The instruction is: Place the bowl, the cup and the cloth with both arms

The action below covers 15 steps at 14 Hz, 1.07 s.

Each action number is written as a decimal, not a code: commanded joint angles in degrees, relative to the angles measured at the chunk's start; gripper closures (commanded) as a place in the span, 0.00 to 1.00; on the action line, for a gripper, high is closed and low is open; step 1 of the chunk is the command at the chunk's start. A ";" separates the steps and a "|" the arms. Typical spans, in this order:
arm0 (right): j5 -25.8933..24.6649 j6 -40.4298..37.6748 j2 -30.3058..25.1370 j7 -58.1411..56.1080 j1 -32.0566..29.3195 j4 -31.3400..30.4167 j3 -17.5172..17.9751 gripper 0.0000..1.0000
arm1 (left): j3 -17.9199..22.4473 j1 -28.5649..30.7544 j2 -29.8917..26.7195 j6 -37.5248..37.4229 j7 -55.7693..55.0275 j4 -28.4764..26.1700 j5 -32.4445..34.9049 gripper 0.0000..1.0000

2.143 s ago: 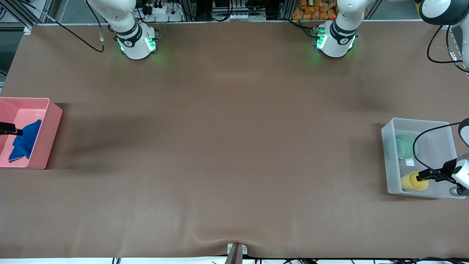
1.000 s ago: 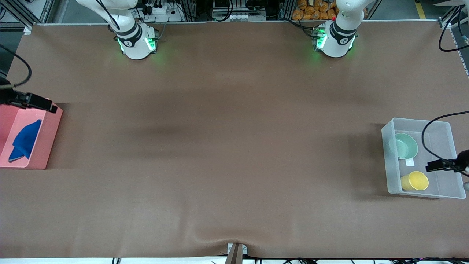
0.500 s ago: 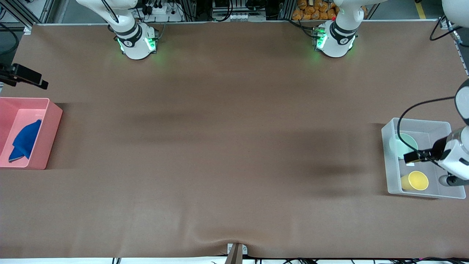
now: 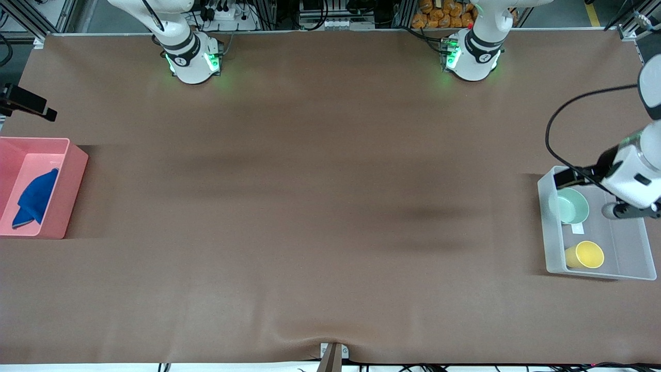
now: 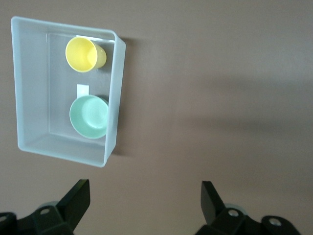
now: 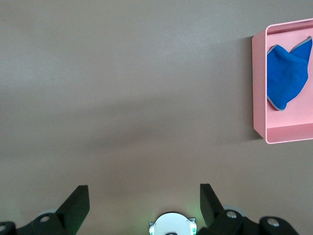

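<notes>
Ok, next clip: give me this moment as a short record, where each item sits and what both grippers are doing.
bowl: in clear bin, at left arm's end of table
cup: same bin, upright, nearer the front camera than bowl
cloth: in pink bin, at right arm's end
left gripper: open, empty, over the clear bin's edge
right gripper: open, empty, over bare table by pink bin

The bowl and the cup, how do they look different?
The bowl is pale mint green; the cup is yellow. The bowl is wider and shallower, the cup narrower and taller. The cup lies nearer the front camera than the bowl. Both are empty and sit in the same clear bin.
</notes>
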 commanded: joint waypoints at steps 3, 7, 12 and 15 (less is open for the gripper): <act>0.52 0.67 0.17 -2.29 -0.56 -1.17 0.13 0.00 | 4.53 -4.66 -13.97 0.37 1.74 -13.00 -3.35 0.00; 0.52 0.67 0.43 -2.38 3.82 -1.61 -4.07 0.00 | 4.80 -4.13 -18.31 0.63 4.91 -17.51 -3.89 0.00; 0.43 2.24 0.17 -2.38 3.31 -1.52 -4.27 0.00 | 7.08 -4.92 -15.14 1.43 5.00 -13.03 -6.25 0.00; -0.97 3.30 0.34 -2.21 3.40 -2.05 -4.27 0.00 | 7.26 -4.84 -13.91 1.43 5.00 -11.27 -7.58 0.00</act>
